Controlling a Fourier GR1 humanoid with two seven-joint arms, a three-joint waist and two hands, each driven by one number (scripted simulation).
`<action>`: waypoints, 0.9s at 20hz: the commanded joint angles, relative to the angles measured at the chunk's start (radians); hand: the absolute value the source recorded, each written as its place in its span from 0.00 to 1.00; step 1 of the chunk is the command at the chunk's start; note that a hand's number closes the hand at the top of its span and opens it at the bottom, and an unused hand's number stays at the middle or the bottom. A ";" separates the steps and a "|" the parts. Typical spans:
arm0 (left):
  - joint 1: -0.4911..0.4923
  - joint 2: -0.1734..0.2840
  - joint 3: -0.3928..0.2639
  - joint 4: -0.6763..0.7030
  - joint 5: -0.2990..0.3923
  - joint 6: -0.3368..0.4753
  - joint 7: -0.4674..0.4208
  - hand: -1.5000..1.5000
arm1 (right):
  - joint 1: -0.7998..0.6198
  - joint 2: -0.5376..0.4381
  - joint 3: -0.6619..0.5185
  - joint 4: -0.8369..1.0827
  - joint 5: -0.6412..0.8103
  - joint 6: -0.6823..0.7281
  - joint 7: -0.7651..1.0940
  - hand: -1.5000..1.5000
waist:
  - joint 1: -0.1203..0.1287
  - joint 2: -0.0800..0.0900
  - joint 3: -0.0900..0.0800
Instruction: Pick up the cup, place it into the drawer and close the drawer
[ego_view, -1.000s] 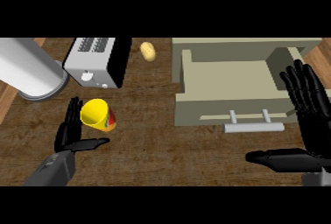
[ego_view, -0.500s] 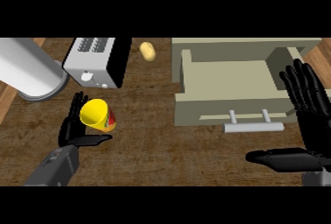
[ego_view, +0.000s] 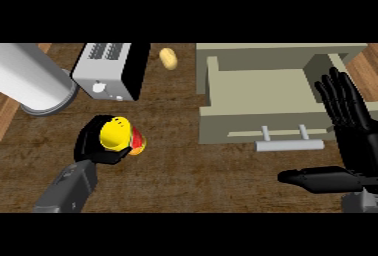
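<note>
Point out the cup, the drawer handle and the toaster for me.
cup (ego_view: 117, 135), head view, on its yellow inside.
drawer handle (ego_view: 289, 145), head view, on the bar's middle.
toaster (ego_view: 103, 59), head view, on its slotted top.

Toaster (ego_view: 111, 70) beside grey cylinder (ego_view: 33, 80); potato (ego_view: 169, 58) near toaster, apart.

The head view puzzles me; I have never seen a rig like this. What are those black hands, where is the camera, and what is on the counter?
The camera sits at the robot's head, looking steeply down at a wooden counter. The left hand has its fingers curled round a yellow cup. The right hand rests open at the right, fingers up, beside an open drawer with a handle. Behind the cup stand a toaster and a large metal cylinder; a small yellowish food item lies near the toaster.
</note>
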 joint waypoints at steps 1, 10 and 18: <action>-0.001 -0.046 0.001 -0.024 0.011 -0.120 -0.119 1.00 | 0.023 -0.011 -0.025 0.029 -0.019 0.021 -0.042 0.00 | 0.002 -0.002 0.001; 0.077 0.034 0.068 -0.058 0.061 -0.017 -0.200 1.00 | 0.015 -0.008 -0.013 0.020 0.015 0.005 -0.032 0.00 | 0.012 -0.004 0.001; 0.043 -0.020 0.024 -0.200 0.061 -0.016 -0.179 1.00 | 0.050 -0.040 -0.063 -0.026 -0.033 0.024 0.020 0.00 | 0.021 -0.015 0.004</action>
